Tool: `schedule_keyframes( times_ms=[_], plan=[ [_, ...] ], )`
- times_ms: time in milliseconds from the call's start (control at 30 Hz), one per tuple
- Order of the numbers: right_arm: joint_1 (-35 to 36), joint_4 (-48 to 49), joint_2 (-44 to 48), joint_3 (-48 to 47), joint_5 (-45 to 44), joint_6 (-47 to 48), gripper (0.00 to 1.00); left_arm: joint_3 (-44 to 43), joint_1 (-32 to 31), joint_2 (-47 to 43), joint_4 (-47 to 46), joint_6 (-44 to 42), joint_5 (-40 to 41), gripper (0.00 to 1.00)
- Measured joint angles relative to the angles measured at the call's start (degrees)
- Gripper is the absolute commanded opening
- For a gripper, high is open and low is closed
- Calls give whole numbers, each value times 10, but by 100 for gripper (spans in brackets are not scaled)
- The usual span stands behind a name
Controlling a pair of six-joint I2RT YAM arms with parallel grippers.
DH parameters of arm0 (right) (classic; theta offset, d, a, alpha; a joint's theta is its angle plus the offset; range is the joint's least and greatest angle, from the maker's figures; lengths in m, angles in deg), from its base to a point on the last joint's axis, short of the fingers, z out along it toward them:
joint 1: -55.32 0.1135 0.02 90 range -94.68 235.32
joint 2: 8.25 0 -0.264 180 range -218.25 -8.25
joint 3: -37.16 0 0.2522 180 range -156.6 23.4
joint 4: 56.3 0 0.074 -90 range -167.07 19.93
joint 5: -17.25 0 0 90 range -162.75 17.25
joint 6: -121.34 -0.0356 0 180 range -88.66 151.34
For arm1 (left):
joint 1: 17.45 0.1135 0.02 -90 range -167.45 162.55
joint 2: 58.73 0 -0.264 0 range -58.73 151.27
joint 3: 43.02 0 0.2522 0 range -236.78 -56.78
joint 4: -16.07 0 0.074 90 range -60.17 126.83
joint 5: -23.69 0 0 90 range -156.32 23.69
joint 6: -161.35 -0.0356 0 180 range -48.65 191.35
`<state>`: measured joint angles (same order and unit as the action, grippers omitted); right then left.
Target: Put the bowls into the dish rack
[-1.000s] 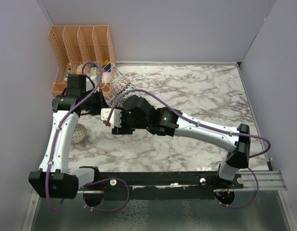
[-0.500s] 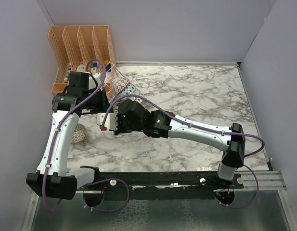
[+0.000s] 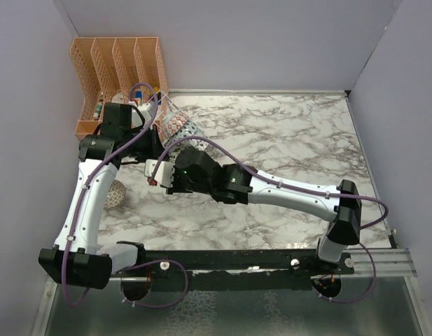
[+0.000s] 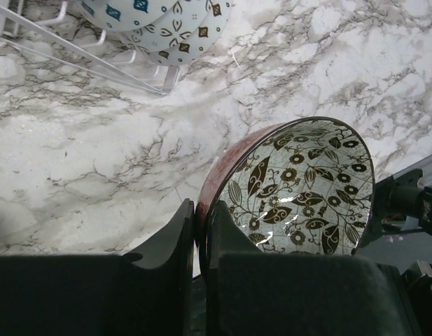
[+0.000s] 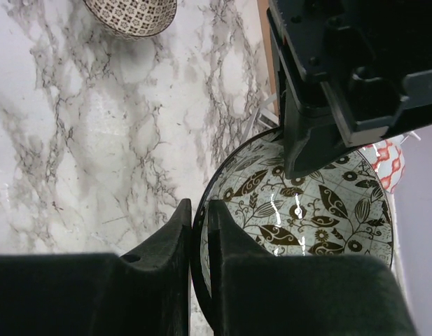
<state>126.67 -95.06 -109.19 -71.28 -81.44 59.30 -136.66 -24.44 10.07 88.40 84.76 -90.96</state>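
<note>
- Grip on one round red-brown bowl [image 4: 300,189], white with brown leaf print inside: left fingers [image 4: 170,238] and right fingers [image 5: 166,238] each clamped narrow over different parts of its rim.
- Held above white marble surface [image 4: 75,154], tipped on edge, opening toward both wrist cameras; round, no long axis.
- Near silvery wire dish rack [image 4: 165,78] carrying white patterned bowls [image 4: 180,31].
- Versus a second ago: left wrist slightly nearer rack, right wrist barely moved.
</note>
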Motion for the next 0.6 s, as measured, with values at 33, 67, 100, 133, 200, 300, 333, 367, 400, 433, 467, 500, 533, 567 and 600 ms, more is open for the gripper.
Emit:
schedule_keyframes(
  times_ms=[33, 67, 100, 133, 200, 300, 333, 367, 400, 433, 467, 500, 533, 567, 600],
  plan=[
    [-1, 0, 4, 3, 1, -9, 1, 3, -1, 0, -3, 0, -6, 4],
    [-1, 2, 8, 9, 1, -19, 1, 6, -2, 0, -6, 2, -10, 6],
    [-2, 7, 13, 19, 2, -28, 1, 11, -2, 0, -10, 3, -17, 7],
    [-2, 11, 17, 27, 2, -32, 1, 19, -3, 0, -16, 6, -23, 8],
    [-2, 27, 26, 53, 1, -43, 1, 36, -4, 0, -25, 11, -32, 9],
    [-2, 50, 30, 78, 1, -53, 1, 57, -5, 0, -36, 18, -40, 11],
    [-2, 55, 30, 82, 1, -57, 1, 61, -5, 0, -41, 20, -41, 12],
    [-2, 59, 31, 86, 0, -61, 1, 66, -5, -1, -46, 24, -42, 13],
    [-3, 63, 31, 90, 0, -64, 1, 71, -5, -1, -52, 27, -44, 15],
    [-5, 68, 32, 95, 0, -68, 1, 78, -5, -1, -61, 31, -47, 17],
    [-6, 76, 34, 103, 0, -70, 1, 84, -5, -1, -67, 34, -49, 19],
    [-7, 89, 38, 117, 0, -74, 1, 92, -5, -1, -77, 40, -53, 20],
    [-7, 98, 41, 128, 0, -75, 1, 100, -5, -1, -84, 44, -57, 22],
    [-8, 107, 45, 139, 0, -78, 1, 110, -5, -2, -93, 51, -61, 25],
    [-8, 116, 48, 151, 0, -81, 1, 121, -5, -3, -101, 57, -66, 26]
  ],
)
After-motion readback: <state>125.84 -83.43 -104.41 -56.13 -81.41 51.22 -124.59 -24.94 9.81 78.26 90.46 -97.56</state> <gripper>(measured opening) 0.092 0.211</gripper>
